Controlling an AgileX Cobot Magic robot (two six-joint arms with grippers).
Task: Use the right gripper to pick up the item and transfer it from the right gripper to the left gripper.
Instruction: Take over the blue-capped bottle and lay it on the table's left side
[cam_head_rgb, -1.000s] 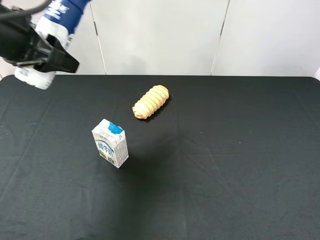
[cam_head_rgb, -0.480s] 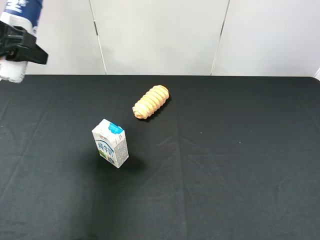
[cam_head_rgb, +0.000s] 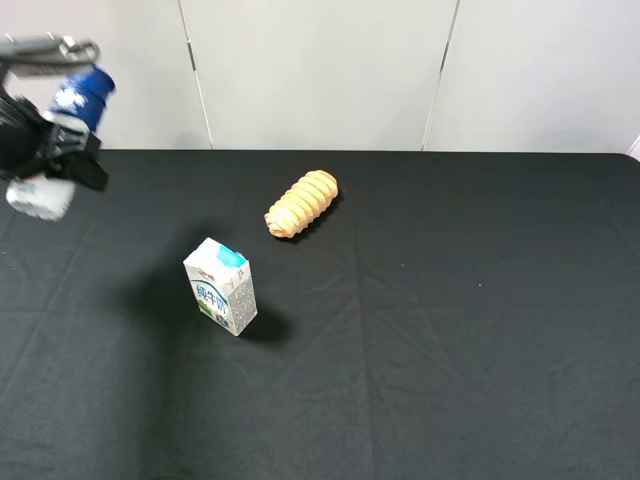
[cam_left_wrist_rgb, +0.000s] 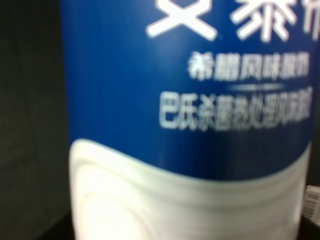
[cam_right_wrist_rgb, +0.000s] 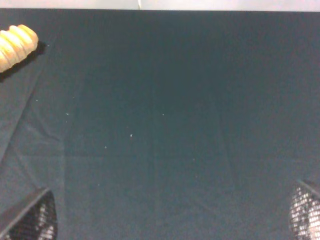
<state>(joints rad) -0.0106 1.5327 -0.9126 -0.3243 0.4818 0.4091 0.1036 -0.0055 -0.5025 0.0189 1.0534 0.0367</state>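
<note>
The item (cam_head_rgb: 84, 94), a white bottle with a dark-blue cap and blue label, hangs tilted above the table's far left edge, cap up and white base (cam_head_rgb: 38, 198) down. My left gripper (cam_head_rgb: 58, 150) is shut around its middle. In the left wrist view the item (cam_left_wrist_rgb: 185, 120) fills the frame at close range, blue label over white body, and hides the fingers. My right gripper (cam_right_wrist_rgb: 167, 220) is out of the exterior high view. Its own view shows its two fingertips (cam_right_wrist_rgb: 30, 222) spread wide over bare black cloth, holding nothing.
A white-and-teal milk carton (cam_head_rgb: 221, 286) stands upright left of the table's middle. A ridged golden bread roll (cam_head_rgb: 301, 203) lies further back near the centre; the right wrist view catches its end (cam_right_wrist_rgb: 15, 46). The black cloth (cam_head_rgb: 460, 320) covers the whole table.
My left gripper has carried the bottle further left and then lower, with the cap now tilted up to the right. The carton and the roll have not moved.
</note>
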